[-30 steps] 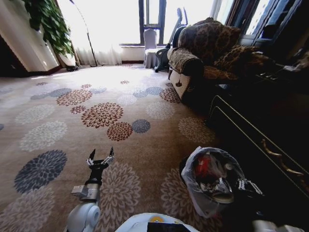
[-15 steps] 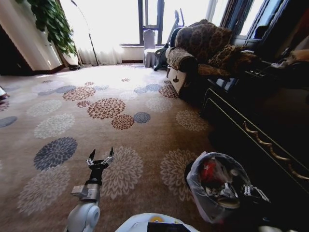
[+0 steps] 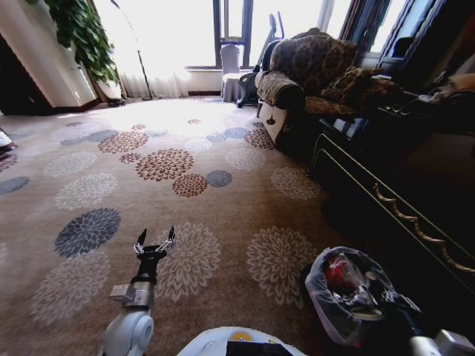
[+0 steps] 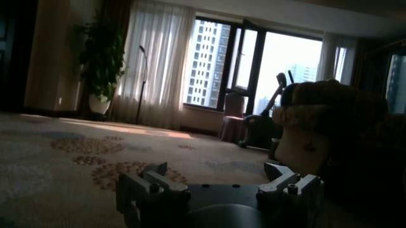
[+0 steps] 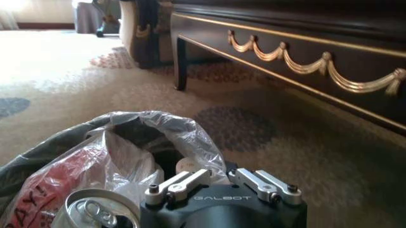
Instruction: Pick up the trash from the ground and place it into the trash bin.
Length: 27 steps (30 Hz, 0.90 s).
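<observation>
The trash bin (image 3: 326, 308), black with a pale plastic liner (image 5: 161, 130), stands on the carpet at my lower right. Trash lies inside it: a red and white bag (image 5: 38, 202), a silvery can top (image 5: 95, 211) and a red-labelled piece (image 3: 340, 273). My right gripper (image 5: 221, 179) is at the bin's right rim, its fingers (image 5: 180, 183) drawn together on the rim and liner. To the left, my left gripper (image 3: 154, 243) hangs open over the flowered carpet with nothing between its fingers (image 4: 152, 183).
A long dark cabinet with gold trim (image 3: 401, 211) runs along the right, close behind the bin. A patterned sofa (image 3: 312, 70) stands beyond it. A chair (image 3: 231, 63), a floor lamp and a plant (image 3: 82, 37) stand near the far windows. Open carpet (image 3: 148, 167) spreads ahead and left.
The head camera has swung, so the whole room shifted. The bin and my right gripper moved right and nearer over the carpet. The left arm kept its pose.
</observation>
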Motion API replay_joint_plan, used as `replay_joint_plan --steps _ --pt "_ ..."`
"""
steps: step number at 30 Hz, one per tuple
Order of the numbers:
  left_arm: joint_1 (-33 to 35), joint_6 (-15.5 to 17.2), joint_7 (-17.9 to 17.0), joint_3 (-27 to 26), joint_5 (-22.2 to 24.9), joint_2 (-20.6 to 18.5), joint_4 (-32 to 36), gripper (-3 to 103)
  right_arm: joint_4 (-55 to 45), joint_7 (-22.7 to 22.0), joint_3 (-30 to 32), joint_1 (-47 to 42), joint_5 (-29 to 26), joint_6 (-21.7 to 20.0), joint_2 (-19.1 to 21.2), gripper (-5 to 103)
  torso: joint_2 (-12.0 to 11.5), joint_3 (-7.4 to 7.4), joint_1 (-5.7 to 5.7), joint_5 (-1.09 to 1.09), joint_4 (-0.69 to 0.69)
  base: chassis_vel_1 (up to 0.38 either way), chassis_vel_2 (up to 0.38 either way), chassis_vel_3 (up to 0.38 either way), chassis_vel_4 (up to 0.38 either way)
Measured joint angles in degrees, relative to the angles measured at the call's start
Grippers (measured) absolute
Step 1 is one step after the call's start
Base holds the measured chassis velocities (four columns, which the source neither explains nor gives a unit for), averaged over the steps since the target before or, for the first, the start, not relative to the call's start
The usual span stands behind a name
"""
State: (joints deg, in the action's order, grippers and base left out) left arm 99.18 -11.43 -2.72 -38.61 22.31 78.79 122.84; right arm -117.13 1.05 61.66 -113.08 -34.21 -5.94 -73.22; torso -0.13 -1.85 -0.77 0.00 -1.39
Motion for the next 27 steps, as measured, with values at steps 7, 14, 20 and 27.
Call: replay_joint_plan --steps 7,14,20,27 --pt "0.0 0.0 0.0 0.0 0.0 0.0 0.0 100 5.8 0.0 0.0 2.3 -1.9 0.4 1.1 0 0.0 0.00 0.00 0.02 0.00 0.000 0.000 0.000 0.000" --pt "0.0 0.0 0.0 0.0 0.0 0.0 0.0 100 6.3 0.0 0.7 2.0 -3.5 -0.9 2.2 21 0.0 0.01 0.01 0.01 0.01 0.000 0.000 0.000 0.000" --pt "0.0 0.0 0.0 0.0 0.0 0.0 0.0 100 6.2 0.0 1.6 1.4 -5.6 -1.5 2.3 42 0.0 0.01 0.01 0.02 0.01 0.000 0.000 0.000 0.000" --pt "0.0 0.0 0.0 0.0 0.0 0.0 0.0 100 2.4 0.0 4.8 -3.9 -6.2 -1.6 0.1 70 0.0 0.01 0.01 0.00 0.00 0.000 0.000 0.000 0.000"
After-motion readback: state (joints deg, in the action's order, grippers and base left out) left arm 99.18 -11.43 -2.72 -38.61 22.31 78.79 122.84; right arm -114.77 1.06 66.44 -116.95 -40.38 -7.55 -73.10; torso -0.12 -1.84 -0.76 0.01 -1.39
